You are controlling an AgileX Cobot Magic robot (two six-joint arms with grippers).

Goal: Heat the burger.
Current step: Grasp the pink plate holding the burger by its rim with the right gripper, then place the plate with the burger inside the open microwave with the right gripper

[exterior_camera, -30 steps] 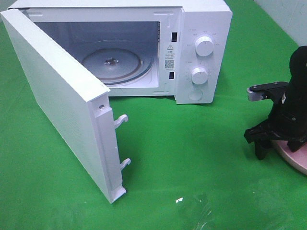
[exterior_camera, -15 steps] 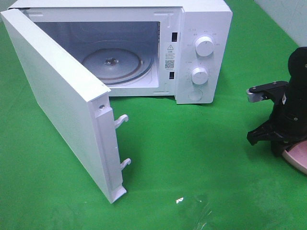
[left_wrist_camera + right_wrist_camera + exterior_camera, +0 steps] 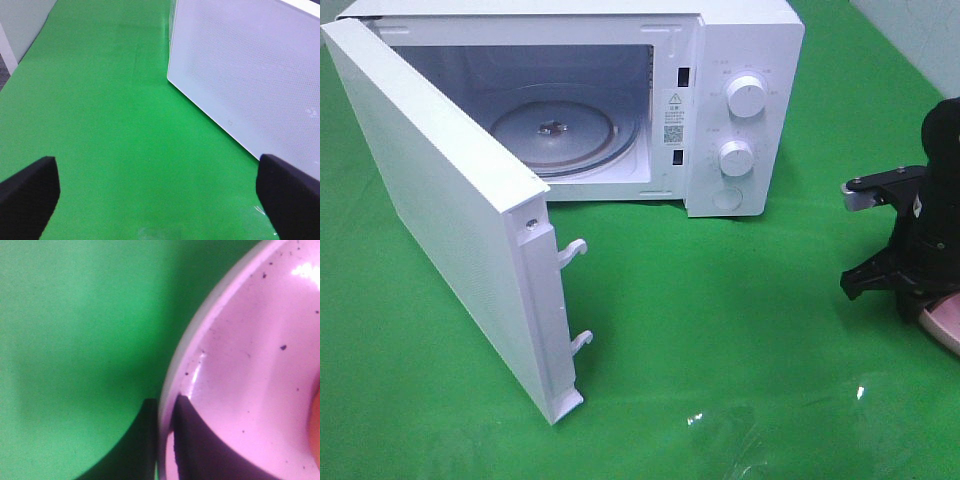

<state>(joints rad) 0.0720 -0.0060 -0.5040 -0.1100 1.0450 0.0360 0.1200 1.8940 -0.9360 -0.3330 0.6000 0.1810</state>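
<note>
White microwave (image 3: 745,45), two dials (image 3: 747,97), one plate (image 3: 250,340)

Microwave (image 3: 745,40): 1, with 1 door (image 3: 430,200).
On the panel I count 2 dials, the upper knob (image 3: 747,96) and the lower knob (image 3: 736,157), plus 1 round button (image 3: 727,197).
Door latches: 2, the upper hook (image 3: 573,249) and the lower hook (image 3: 582,341).
Latch slots in the frame: 2.
Turntable (image 3: 555,128): 1.
Sticker (image 3: 673,115): 1.
Plate (image 3: 240,340): 1, pink.
Burger (image 3: 317,430): I log 1, though only an orange sliver shows in the right wrist view.
Grippers: 2, the left gripper (image 3: 160,195) and the right gripper (image 3: 165,401); I count 2 fingers on each.
Green cloth (image 3: 740,330): 1.
</note>
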